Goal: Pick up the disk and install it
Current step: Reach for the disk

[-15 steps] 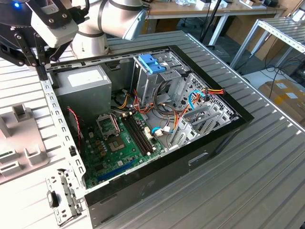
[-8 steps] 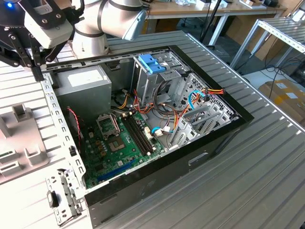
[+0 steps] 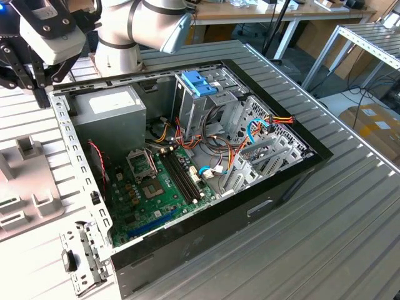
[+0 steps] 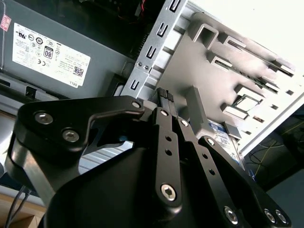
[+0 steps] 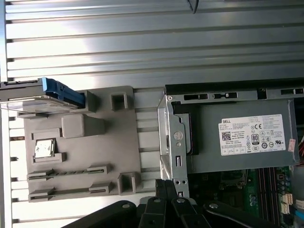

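Jaws were together, holding nothing, above the rim of the computer case. The disk rested at the far end of a grey holder on the tabletop, well apart from them, its long side pointing toward the case.

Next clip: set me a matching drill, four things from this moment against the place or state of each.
Things: 1 disk; 2 power supply box; 3 tool; 4 motherboard.
States: A green, inside the case; B shut, holding nothing; C on the grey holder outside the case; D grey, in a corner of the case.
Pairs: 1-C; 2-D; 3-B; 4-A.
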